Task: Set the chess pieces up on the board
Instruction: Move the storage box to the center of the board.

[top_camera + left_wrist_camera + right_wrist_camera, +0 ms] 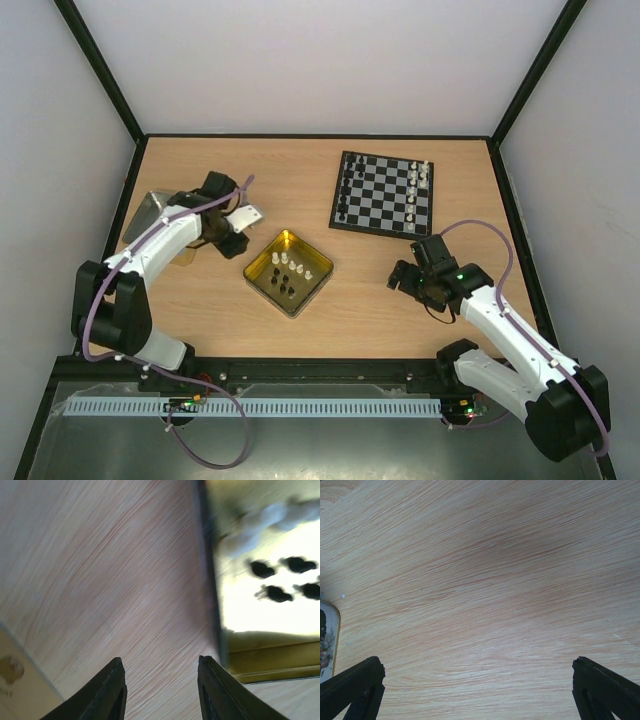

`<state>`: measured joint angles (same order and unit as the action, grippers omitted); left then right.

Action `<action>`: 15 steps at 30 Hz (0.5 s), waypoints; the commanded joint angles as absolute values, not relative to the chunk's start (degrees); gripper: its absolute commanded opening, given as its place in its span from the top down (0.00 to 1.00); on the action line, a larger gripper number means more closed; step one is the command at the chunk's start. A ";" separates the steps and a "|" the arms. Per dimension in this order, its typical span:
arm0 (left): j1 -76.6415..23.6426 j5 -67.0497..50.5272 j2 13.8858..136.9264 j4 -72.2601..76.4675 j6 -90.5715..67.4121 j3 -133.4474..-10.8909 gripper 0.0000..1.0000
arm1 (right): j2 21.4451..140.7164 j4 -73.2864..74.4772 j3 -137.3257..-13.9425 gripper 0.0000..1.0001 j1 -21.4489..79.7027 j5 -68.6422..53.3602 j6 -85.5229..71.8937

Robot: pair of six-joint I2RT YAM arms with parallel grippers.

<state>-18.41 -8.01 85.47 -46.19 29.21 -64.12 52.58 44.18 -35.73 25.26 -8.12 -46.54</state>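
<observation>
Top external view: wooden table (300,180) carries the board (380,195) far right of centre and a gold tin (266,290) mid-table. Left gripper (161,695) sits beside the tin, fingers apart, holding nothing. Right gripper (477,695) has its fingers spread wide over the wood. Chess pieces (417,185) line two opposite board edges; the others lie in the tin.

Bright, even light; the left wrist view is blurred, chess pieces (274,594) smeared, gold tin (250,617) glaring white.
</observation>
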 commanded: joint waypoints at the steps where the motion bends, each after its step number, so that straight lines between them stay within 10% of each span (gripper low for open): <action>1: -13.85 -2.35 87.71 -45.52 33.76 -60.45 0.58 | 53.06 42.79 -36.55 0.02 25.49 -8.34 -47.29; 15: -14.94 -9.90 100.92 -43.28 29.10 -64.88 0.59 | 55.35 45.56 -43.97 0.02 25.49 -5.31 -46.05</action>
